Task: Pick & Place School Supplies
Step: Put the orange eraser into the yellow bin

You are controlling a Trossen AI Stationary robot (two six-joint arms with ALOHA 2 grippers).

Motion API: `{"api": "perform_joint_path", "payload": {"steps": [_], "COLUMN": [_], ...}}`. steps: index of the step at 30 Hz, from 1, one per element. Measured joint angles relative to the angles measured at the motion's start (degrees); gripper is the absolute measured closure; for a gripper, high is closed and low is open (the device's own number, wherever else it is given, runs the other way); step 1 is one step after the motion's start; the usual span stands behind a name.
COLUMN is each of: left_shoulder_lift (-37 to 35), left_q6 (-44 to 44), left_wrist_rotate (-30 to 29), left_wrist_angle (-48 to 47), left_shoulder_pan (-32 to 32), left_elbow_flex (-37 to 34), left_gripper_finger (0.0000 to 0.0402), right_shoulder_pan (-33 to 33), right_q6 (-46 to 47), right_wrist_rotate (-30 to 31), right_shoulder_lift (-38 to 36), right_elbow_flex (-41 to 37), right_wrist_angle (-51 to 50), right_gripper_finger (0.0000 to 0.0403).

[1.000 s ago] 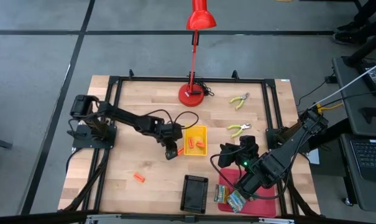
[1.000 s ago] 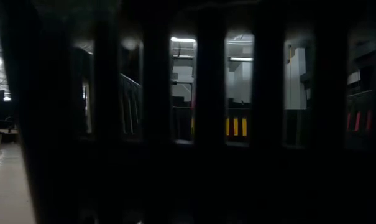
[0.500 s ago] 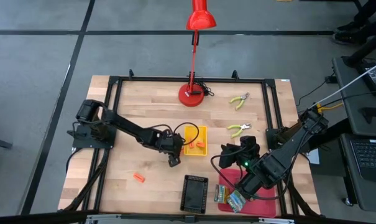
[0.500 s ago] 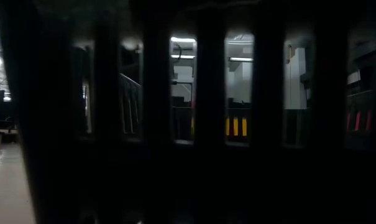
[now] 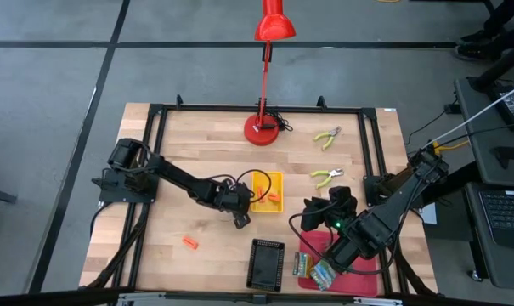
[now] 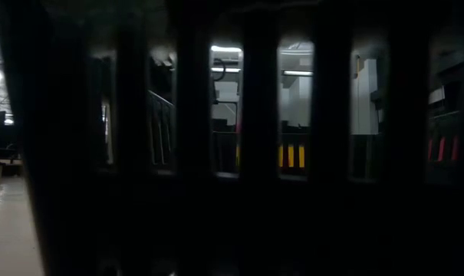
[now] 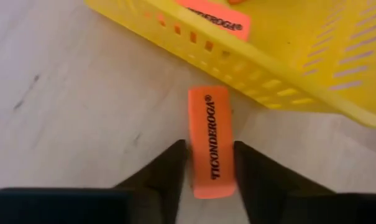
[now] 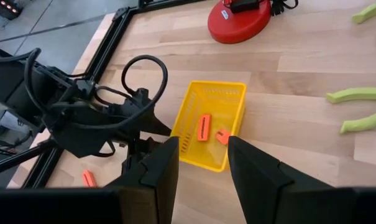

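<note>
— Where's your left gripper [image 7: 210, 163]?
— Low on the counter [image 7: 82, 118], fingers spread around an orange stick [image 7: 209, 141] at the yellow tray's [image 7: 299, 74] seven o'clock corner.
— Your right gripper [image 8: 203, 168]?
— Spread, holding nothing.

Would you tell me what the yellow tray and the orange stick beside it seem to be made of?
Yellow tray: moulded plastic, judging by its slotted, slightly glossy walls. Orange stick: probably a matte rubbery eraser block with rounded edges and black printed lettering; it lies between the left gripper fingers.

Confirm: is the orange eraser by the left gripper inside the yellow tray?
No, the orange eraser lies on the table outside the yellow tray, between the left gripper fingers.
</note>
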Motion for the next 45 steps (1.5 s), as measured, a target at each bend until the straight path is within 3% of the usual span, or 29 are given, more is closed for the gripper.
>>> {"api": "perform_joint_path", "payload": {"steps": [5,9,18,25,31,34,39,45], "left_shoulder_lift": [0.0,-1.3,-9.8,-17.6,-12.9,-10.1,-9.3,-11.2], "left_q6": [-0.3,-1.7,-0.2,11.8,13.5,13.2,13.6,13.8], "left_wrist_rotate": [-0.6,-1.0,-7.7,-2.7,7.1,9.2,9.6,16.2], "left_wrist_angle": [-0.6,-2.7,-16.8,1.3,8.9,13.2,15.9,15.3], "left_shoulder_pan": [-0.1,-0.1,0.6,0.8,5.2,6.2,8.6,10.8], "left_elbow_flex": [-0.1,0.0,-0.6,-0.2,-0.3,-0.3,-0.2,-0.2], "left_gripper_finger": [0.0351,0.0353,0.0353,0.0354,0.0354,0.0354,0.0321,0.0226], "right_shoulder_pan": [0.0,0.0,0.0,0.0,-0.1,-0.1,-0.1,-0.3], "right_q6": [0.0,0.0,0.2,0.2,0.2,0.2,0.2,0.1], "right_wrist_rotate": [0.0,0.0,0.2,0.6,1.8,1.9,1.9,2.1], "right_shoulder_lift": [0.0,0.0,0.0,0.0,0.0,0.0,0.0,0.0], "right_elbow_flex": [0.0,0.0,0.0,0.0,0.0,0.0,0.0,0.0], "right_wrist_angle": [-0.2,-0.2,-0.2,-0.2,-0.3,-0.3,-0.2,-0.3], "right_gripper_finger": [0.026,0.026,0.026,0.026,0.026,0.026,0.026,0.026]}}
